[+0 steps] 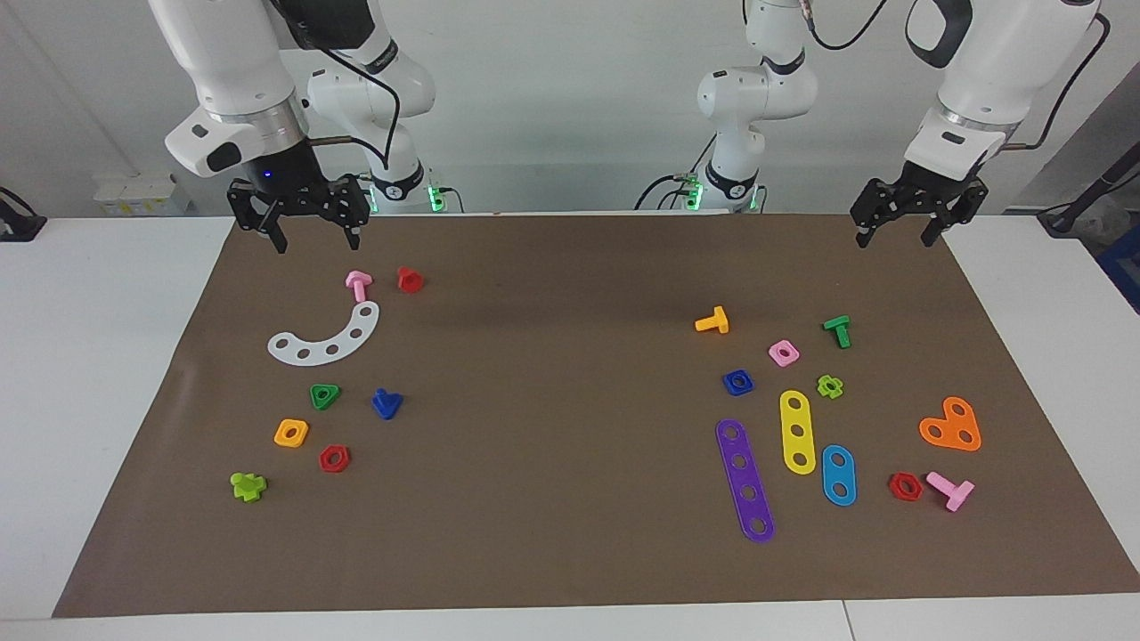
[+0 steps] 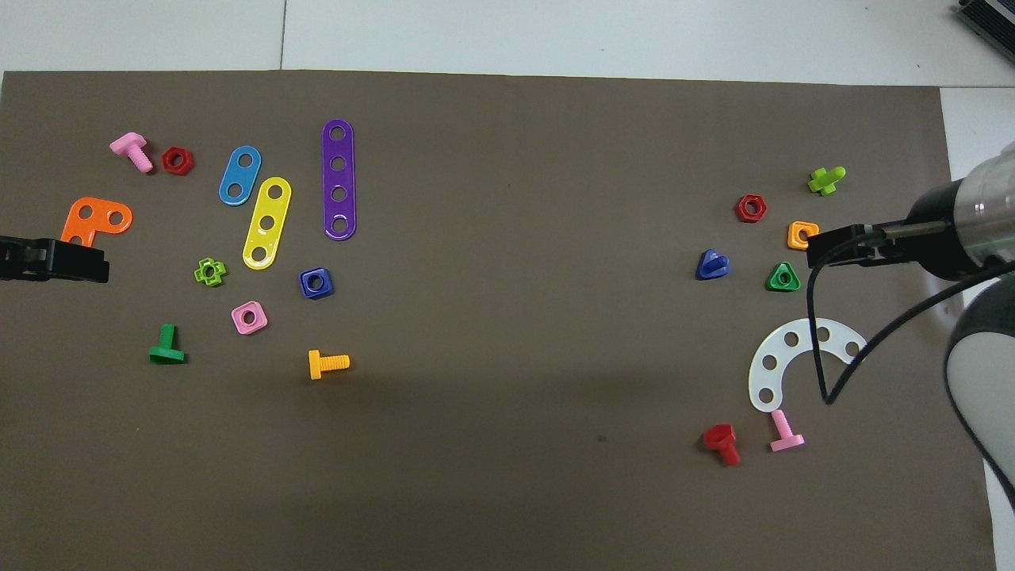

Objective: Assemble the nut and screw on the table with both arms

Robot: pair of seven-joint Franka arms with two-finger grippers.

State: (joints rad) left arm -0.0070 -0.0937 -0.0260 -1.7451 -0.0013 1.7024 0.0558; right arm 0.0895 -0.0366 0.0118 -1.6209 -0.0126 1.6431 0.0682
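The dark-blue square nut (image 1: 737, 383) lies flat on the brown mat toward the left arm's end, beside the pink square nut (image 1: 784, 353); it also shows in the overhead view (image 2: 315, 282). The dark-blue screw (image 1: 386, 404) rests on its head toward the right arm's end, beside the green triangular nut (image 1: 325, 396); it also shows in the overhead view (image 2: 712, 265). My right gripper (image 1: 318, 240) is open and empty, raised over the mat's edge nearest the robots. My left gripper (image 1: 895, 237) is open and empty, raised over the mat's corner at its own end.
Near the screw lie a white curved plate (image 1: 325, 339), a pink bolt (image 1: 358, 285), a red bolt (image 1: 410, 279), orange, red and lime pieces. Near the nut lie purple (image 1: 745, 481), yellow and light-blue plates, an orange bolt (image 1: 713, 321), a green bolt (image 1: 837, 330) and an orange plate (image 1: 951, 426).
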